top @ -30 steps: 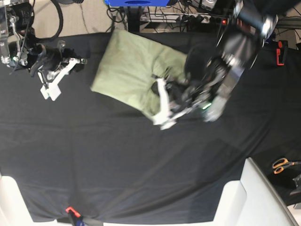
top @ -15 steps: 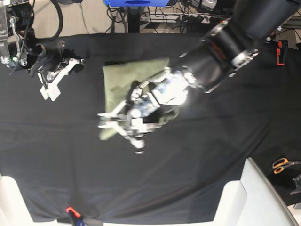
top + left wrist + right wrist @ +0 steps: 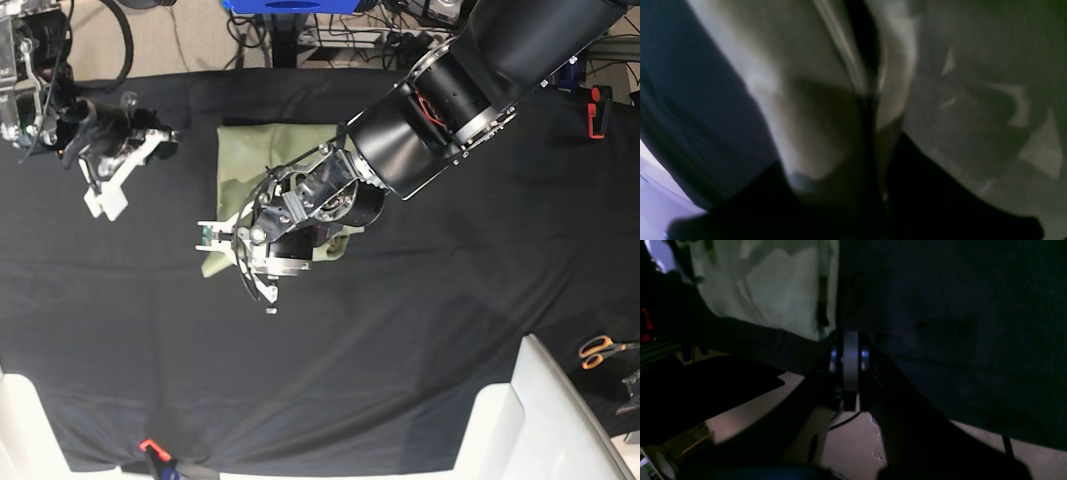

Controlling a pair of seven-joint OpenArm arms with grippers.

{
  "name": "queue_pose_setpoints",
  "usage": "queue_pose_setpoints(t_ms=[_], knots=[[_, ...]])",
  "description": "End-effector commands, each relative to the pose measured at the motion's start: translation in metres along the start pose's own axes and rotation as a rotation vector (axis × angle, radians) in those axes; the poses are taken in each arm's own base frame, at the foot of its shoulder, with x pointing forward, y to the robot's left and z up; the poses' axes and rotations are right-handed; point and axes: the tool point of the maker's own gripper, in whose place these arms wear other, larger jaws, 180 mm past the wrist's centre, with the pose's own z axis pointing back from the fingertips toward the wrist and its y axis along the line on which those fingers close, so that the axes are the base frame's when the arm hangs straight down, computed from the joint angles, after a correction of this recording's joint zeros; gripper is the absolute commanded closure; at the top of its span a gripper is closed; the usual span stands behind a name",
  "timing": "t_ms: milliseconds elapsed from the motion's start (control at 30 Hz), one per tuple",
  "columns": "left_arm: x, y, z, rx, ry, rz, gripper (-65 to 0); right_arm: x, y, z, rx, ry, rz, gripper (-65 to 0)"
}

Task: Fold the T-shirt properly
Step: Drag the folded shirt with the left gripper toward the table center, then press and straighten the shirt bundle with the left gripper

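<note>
The pale green T-shirt point(image 3: 248, 158) lies folded into a block on the black table cloth point(image 3: 400, 330), left of the middle. My left arm reaches across it from the upper right. The left gripper point(image 3: 238, 268) is at the shirt's front left corner. In the blurred left wrist view its dark fingers point(image 3: 796, 110) show at the bottom, with folds of green cloth point(image 3: 977, 80) right before them. My right gripper point(image 3: 106, 198) hovers at the far left, apart from the shirt, shut and empty. The right wrist view shows the shirt point(image 3: 773, 290) beyond the gripper point(image 3: 850, 340).
Orange-handled scissors point(image 3: 600, 350) lie off the cloth at the right. White panels point(image 3: 545, 420) stand at the front corners. A red tool point(image 3: 597, 110) is at the right edge. A blue object point(image 3: 290, 5) and cables sit behind the table.
My left gripper has swung from the shirt's right side over to its front left, carrying cloth across. The shirt is now a narrower folded block. The right arm has stayed put.
</note>
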Motion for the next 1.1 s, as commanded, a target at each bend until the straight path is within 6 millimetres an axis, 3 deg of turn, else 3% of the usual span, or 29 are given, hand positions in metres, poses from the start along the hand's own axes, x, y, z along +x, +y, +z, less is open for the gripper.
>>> queue_pose_setpoints(t_ms=[0, 533, 667, 833, 933, 1067], knots=[[0.012, 0.009, 0.004, 0.009, -0.041, 0.003, 0.0, 0.011, 0.002, 0.005, 0.007, -0.032, 0.016, -0.2], [0.009, 0.008, 0.003, 0.012, -0.033, -0.01, 0.0, 0.011, 0.002, 0.005, 0.007, -0.031, 0.016, -0.2], [0.008, 0.011, 0.004, 0.017, -0.031, -0.005, -22.5, 0.011, 0.002, 0.005, 0.008, -0.03, 0.017, -0.2], [0.001, 0.033, 0.01, 0.057, -0.018, -0.012, -47.4, 0.009, 0.002, 0.005, 0.009, -0.026, 0.017, -0.2], [-0.002, 0.051, 0.015, 0.089, -0.01, -0.02, -55.9, 0.009, 0.003, 0.004, 0.009, -0.025, 0.017, -0.2], [-0.002, 0.071, 0.022, 0.125, -0.007, -0.026, -58.4, 0.008, 0.003, 0.004, 0.009, -0.02, 0.017, -0.2]])
